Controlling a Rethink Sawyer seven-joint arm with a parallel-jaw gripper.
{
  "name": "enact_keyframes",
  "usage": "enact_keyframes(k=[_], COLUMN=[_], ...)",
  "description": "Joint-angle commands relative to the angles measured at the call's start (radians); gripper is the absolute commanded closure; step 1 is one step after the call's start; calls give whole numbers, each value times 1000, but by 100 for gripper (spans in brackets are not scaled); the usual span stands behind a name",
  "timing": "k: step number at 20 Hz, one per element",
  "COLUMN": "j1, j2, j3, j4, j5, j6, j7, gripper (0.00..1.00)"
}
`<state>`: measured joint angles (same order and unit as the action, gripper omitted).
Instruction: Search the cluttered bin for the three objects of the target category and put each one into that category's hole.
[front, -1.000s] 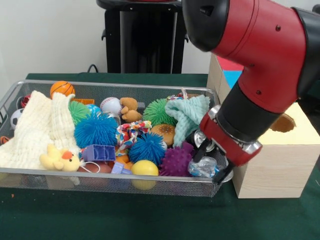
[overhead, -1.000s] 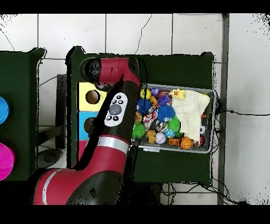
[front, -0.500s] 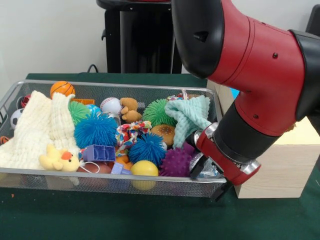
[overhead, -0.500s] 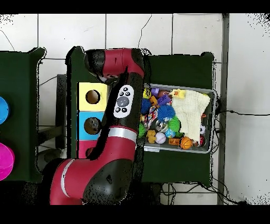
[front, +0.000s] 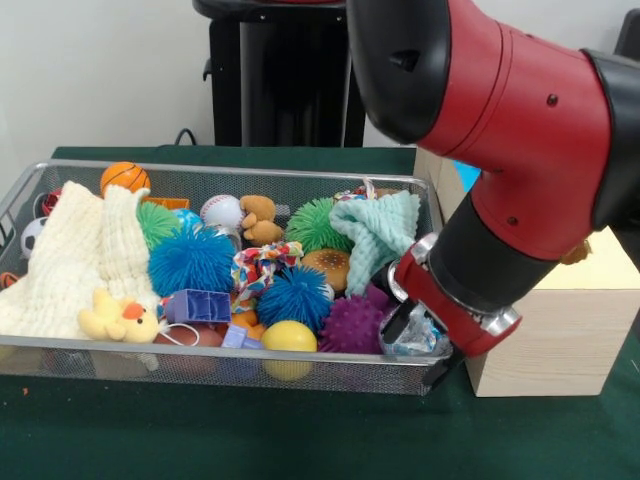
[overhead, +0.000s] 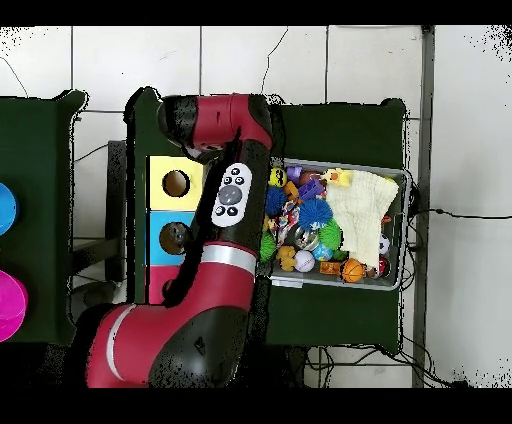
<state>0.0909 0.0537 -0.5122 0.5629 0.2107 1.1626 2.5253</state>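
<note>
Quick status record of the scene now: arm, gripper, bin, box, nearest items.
arm: reaches down at the bin's end nearest the box
gripper: low at that end, by a crinkled clear item; open
nearby: purple spiky ball, mint cloth
bin: full of toys; cream cloth at other end
box: outside bin; holes visible from overhead

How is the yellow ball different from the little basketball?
The yellow ball has a black face, while the basketball is orange with dark lines. In the front view the yellow ball sits against the bin's near wall, the basketball at the far wall by the cream cloth. Both are round.
</note>
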Motion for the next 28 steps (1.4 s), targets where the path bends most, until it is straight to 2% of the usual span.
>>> enact_keyframes(k=[1, 4, 7, 10, 17, 22, 28], j1=[39, 47, 62, 52, 40, 37, 20], j2=[-144, -177, -211, -212, -179, -160, -127], j3=[79, 58, 62, 72, 104, 99, 133], j4=[253, 257, 300, 305, 355, 368, 404], j5=[-38, -52, -52, -50, -58, -70, -54], j6=[14, 31, 42, 41, -57, -110, -233], j7=[-27, -34, -25, -25, -10, 7, 20], gripper=[0, 0, 0, 0, 0, 0, 0])
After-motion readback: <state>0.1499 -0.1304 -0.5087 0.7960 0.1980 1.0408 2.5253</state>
